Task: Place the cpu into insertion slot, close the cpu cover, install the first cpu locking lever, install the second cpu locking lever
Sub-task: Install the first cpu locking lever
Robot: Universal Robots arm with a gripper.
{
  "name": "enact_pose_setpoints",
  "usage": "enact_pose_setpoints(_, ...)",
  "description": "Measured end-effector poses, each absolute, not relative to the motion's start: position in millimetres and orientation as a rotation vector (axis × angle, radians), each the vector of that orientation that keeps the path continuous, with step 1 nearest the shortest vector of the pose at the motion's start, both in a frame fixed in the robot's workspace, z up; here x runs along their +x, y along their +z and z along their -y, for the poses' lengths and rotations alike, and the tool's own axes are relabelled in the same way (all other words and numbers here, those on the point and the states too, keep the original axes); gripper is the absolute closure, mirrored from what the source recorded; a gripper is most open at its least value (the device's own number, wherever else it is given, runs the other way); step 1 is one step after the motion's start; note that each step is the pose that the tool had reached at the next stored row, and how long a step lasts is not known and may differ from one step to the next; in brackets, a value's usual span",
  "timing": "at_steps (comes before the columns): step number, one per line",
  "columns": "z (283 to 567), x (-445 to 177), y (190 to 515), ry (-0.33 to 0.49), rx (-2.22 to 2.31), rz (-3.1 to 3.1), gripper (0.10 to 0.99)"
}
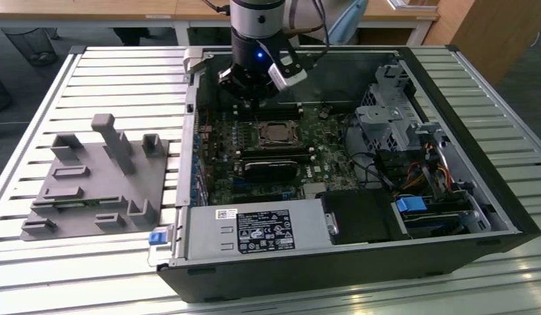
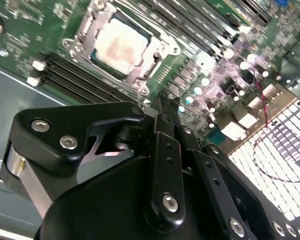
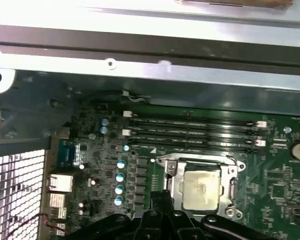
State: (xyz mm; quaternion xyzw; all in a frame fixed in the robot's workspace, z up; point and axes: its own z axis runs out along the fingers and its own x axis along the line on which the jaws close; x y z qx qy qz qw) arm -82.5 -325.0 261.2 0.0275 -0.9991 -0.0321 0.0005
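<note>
Hand (image 3: 162, 196) over motherboard (image 3: 275, 192), cpu (image 3: 201, 189) just beside

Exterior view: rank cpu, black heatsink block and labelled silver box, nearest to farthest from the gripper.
1. cpu, right by the gripper.
2. black heatsink block, just beyond the cpu.
3. labelled silver box, lowest in the picture.

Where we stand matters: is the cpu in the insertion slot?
Yes, the first wrist view shows the cpu seated in the insertion slot.
</note>
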Motion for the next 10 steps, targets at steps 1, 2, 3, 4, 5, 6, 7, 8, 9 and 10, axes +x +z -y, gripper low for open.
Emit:
enact_pose_setpoints(1, 324.8, -84.3, 261.0, -0.101, 0.086, 3.138, 0.980)
enact_pose_setpoints(2, 324.6, -86.0, 260.9, -0.101, 0.086, 3.138, 0.980)
enact_pose_setpoints(3, 324.2, -87.6, 260.8, -0.100, 0.086, 3.138, 0.980)
enact_pose_setpoints(4, 323.7, -89.4, 260.6, -0.100, 0.087, 3.139, 0.980)
enact_pose_setpoints(5, 323.2, -91.1, 260.4, -0.101, 0.087, 3.139, 0.980)
enact_pose_setpoints(6, 322.4, -92.4, 260.1, -0.100, 0.086, 3.139, 0.980)
enact_pose_setpoints(7, 321.5, -93.6, 259.7, -0.101, 0.086, 3.139, 0.980)
enact_pose_setpoints(8, 320.3, -94.4, 259.4, -0.101, 0.086, 3.139, 0.980)
enact_pose_setpoints(9, 318.6, -95.3, 258.9, -0.101, 0.087, 3.139, 0.980)
enact_pose_setpoints(10, 317.1, -96.0, 258.4, -0.100, 0.087, 3.139, 0.980)
